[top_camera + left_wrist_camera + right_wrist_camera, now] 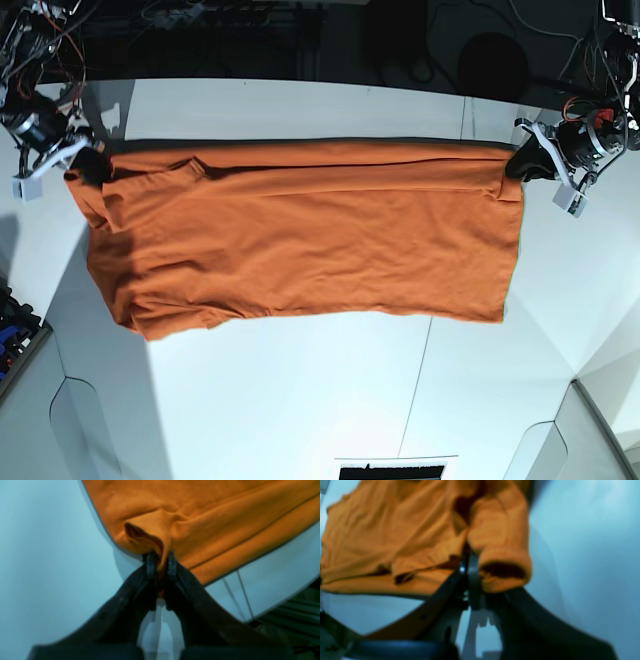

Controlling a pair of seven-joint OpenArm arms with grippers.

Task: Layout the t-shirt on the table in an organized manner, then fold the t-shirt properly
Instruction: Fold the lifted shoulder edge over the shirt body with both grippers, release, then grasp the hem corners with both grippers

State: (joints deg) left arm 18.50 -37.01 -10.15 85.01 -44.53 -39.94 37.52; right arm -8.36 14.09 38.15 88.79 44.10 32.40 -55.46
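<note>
Between both arms' jaws the t-shirt (300,235) is pinched — seemingly by its far corners.

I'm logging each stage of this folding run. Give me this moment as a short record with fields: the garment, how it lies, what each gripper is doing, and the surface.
garment: t-shirt, burnt orange, short-sleeved
lay: spread wide across the table, stretched between the two arms, far edge folded over in a band
left gripper: shut on a pinched fold at the shirt's edge, on the base view's right
right gripper: shut on cloth by a sleeve opening, on the base view's left
wrinkles: slight creases across the body; sleeve end bunched
surface: white, thin dark seam line
</note>
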